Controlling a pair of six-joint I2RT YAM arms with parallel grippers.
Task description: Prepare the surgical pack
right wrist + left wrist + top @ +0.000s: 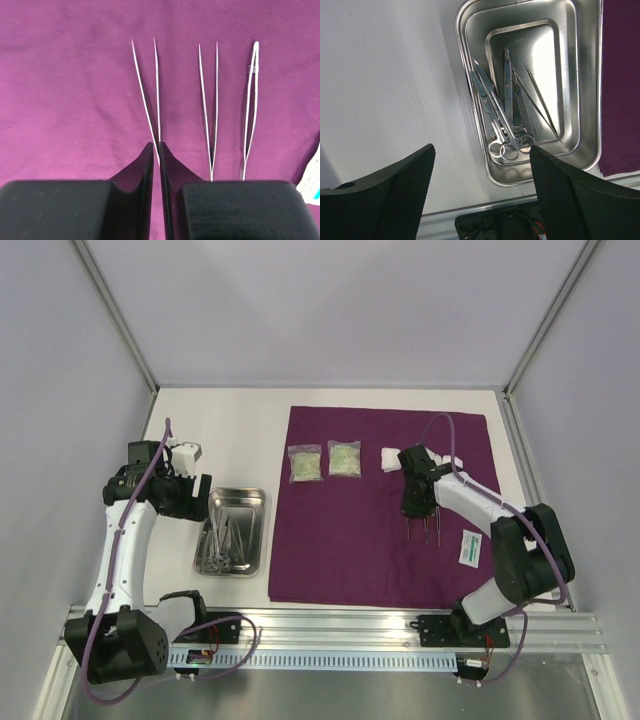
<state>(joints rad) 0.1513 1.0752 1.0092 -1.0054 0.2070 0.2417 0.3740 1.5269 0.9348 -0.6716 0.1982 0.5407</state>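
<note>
Surgical pack, laid out on the table. The steel tray (570, 75) stands on the bare table just left of the purple sheet (340, 540). It contains several scissors (492, 107), their ring handles toward the near end, and slender tweezers (536, 102) lying beside them on the right.

The left gripper (480, 150) hangs by the tray's far left corner, jaws spread wide and holding nothing.

On the sheet, two clear packets (305, 463) lie side by side at the far left, with a white gauze pad (391, 458) to their right. A printed packet (470, 547) lies near the sheet's right edge.

Three pairs of tweezers lie parallel on the fabric, left of the printed packet. The right gripper (156, 145) has its jaws drawn to a thin slit, pinching the joined end of the leftmost tweezers (147, 85). The other two pairs (209, 110) lie free beside it.
</note>
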